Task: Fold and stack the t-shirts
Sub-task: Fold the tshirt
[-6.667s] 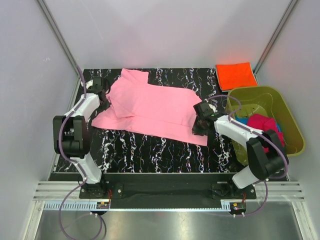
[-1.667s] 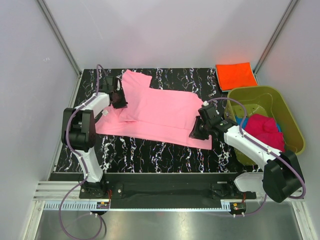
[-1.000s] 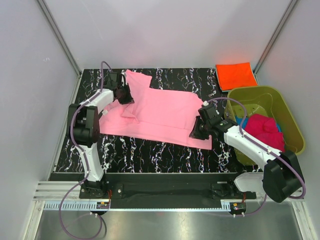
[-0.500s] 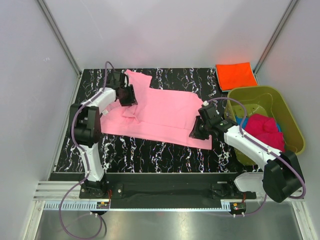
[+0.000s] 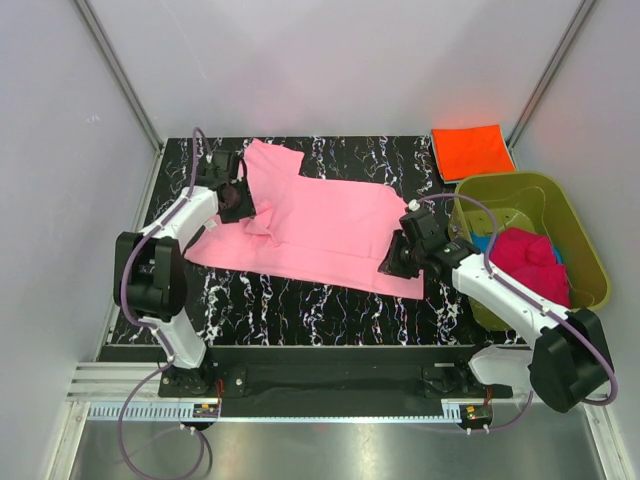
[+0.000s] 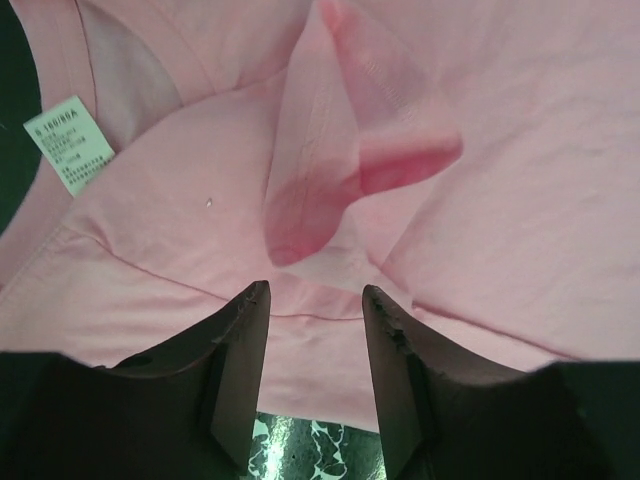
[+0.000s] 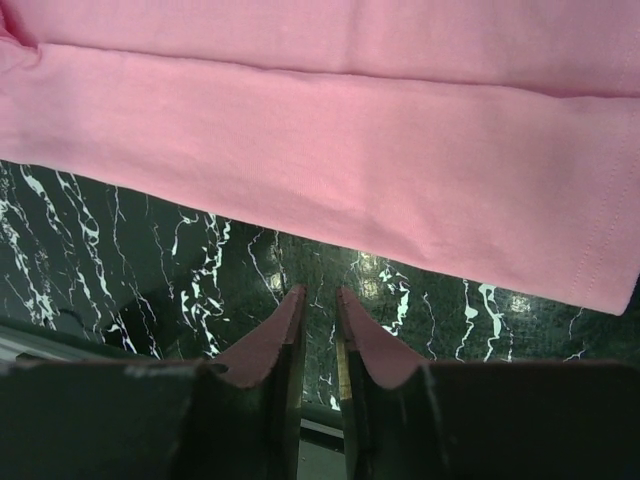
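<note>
A light pink t-shirt (image 5: 320,220) lies spread across the black marbled table (image 5: 300,300), with a sleeve folded in over its left part. My left gripper (image 5: 232,197) hovers over that end, open, nothing between its fingers (image 6: 245,340); below it are a raised crease of pink fabric (image 6: 330,170) and the neck label (image 6: 68,142). My right gripper (image 5: 392,265) sits at the shirt's near right hem (image 7: 350,120), its jaws a narrow gap apart over bare table, holding nothing. A folded orange t-shirt (image 5: 472,150) lies at the back right. Magenta (image 5: 530,255) and blue (image 5: 483,242) shirts sit in the tub.
The olive-green tub (image 5: 575,215) stands at the right edge of the table, close behind my right arm. White walls enclose the table on three sides. A metal rail (image 5: 330,385) runs along the near edge by the arm bases.
My left gripper has opened, released the pink fabric and drawn back a little to the left. The folded-in sleeve stays on the shirt. The right arm has hardly moved.
</note>
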Tool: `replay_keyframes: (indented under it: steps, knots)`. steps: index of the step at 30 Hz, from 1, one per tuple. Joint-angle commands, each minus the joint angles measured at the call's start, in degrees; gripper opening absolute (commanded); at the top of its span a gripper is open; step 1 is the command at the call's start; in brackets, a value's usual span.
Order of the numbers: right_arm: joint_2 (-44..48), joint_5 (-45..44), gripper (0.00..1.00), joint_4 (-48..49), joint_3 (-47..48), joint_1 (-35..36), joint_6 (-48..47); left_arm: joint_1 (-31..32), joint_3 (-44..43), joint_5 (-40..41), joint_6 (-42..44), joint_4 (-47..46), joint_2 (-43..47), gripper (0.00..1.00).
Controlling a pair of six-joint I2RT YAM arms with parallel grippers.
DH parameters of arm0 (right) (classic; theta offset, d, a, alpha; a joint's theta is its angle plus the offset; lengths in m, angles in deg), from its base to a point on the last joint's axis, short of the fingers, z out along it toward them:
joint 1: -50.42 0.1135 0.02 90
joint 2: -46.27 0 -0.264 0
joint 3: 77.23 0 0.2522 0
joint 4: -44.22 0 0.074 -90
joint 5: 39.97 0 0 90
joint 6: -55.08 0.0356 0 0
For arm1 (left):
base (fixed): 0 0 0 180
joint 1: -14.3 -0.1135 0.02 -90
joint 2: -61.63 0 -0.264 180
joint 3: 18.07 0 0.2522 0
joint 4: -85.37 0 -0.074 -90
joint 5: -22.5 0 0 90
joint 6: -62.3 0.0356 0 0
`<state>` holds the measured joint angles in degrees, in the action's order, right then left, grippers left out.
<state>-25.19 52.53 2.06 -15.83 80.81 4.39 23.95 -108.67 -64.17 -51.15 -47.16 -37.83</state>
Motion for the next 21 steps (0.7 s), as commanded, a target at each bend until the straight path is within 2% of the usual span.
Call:
replay_keyframes:
  steps: [1, 13, 15, 21]
  knots:
    - [2.8, -0.3, 0.25, 0.8, 0.6, 0.3, 0.1, 0.0, 1.2, 1.2, -2.5, -0.5, -1.2, 0.47]
    - [4.0, -0.4, 0.25, 0.7, -0.4, 0.3, 0.0, 2.8, -1.3, 0.4, -3.5, -3.1, -6.7, 0.48]
    - [4.2, -0.4, 0.25, 0.8, -0.4, 0.3, 0.0, 3.2, -2.0, 0.0, -3.4, -3.0, -7.2, 0.46]
    - [4.4, -0.7, 0.25, 0.7, -1.0, 0.3, 0.0, 5.8, -5.9, -0.5, 0.1, -3.2, -7.3, 0.29]
